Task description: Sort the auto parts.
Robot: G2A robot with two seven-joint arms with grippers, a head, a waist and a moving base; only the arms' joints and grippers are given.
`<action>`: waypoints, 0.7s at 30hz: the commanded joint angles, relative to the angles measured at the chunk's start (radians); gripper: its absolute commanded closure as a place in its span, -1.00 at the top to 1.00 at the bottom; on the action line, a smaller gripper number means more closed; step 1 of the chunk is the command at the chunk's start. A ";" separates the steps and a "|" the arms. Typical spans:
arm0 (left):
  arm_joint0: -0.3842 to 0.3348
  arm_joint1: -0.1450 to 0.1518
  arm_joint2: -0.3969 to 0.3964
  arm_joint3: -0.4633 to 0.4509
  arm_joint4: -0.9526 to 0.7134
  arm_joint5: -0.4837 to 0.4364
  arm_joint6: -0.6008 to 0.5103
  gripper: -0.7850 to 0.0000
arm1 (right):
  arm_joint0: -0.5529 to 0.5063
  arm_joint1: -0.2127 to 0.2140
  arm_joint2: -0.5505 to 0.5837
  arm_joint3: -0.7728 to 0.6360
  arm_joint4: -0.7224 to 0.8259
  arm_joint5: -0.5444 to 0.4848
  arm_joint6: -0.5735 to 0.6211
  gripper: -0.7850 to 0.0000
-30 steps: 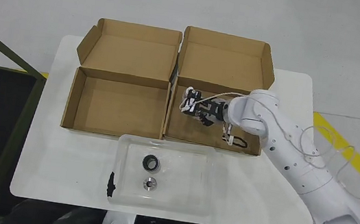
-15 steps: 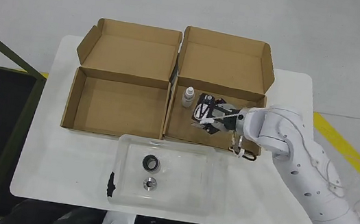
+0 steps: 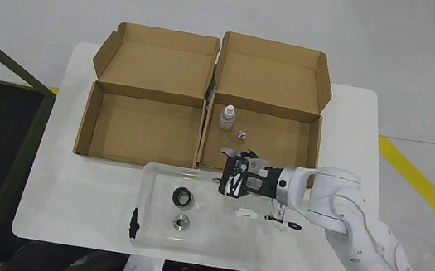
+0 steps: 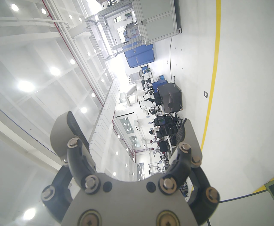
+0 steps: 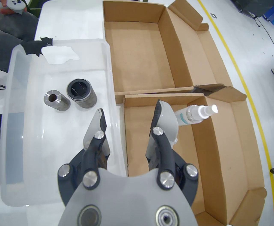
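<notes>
The right gripper (image 5: 130, 109) is half open and holds nothing, above the wall between the clear bin (image 5: 107, 64) and the right box (image 5: 214, 149). I think it should drop straight over one part, a finger on each side (round parts may roll away). The bin holds a dark ring (image 5: 81, 89) and a grey tube (image 5: 56, 100). The box holds a spray bottle (image 5: 192, 114) and a small metal bit (image 3: 242, 133). The left gripper (image 4: 128, 119) is open and empty too.

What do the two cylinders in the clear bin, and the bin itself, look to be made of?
Smaller cylinder: likely steel, with a brushed grey sheen and a drilled bore. Larger cylinder: dull grey metal shell with a black ring inside, perhaps plastic or rubber. Bin: clear glossy plastic, see-through with soft highlights.
</notes>
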 commanded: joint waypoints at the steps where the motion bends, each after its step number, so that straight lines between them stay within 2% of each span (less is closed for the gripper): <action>1: 0.000 0.000 0.000 0.000 0.000 0.000 0.000 1.00 | -0.006 -0.004 -0.023 -0.011 -0.009 -0.004 -0.022 0.18; 11: 0.000 0.000 0.000 0.000 0.000 0.000 0.000 1.00 | 0.015 -0.035 -0.180 -0.043 -0.090 -0.034 -0.061 0.16; 21: 0.000 0.000 0.000 0.000 0.000 0.000 0.000 1.00 | 0.080 -0.083 -0.300 0.060 -0.128 0.002 -0.081 0.27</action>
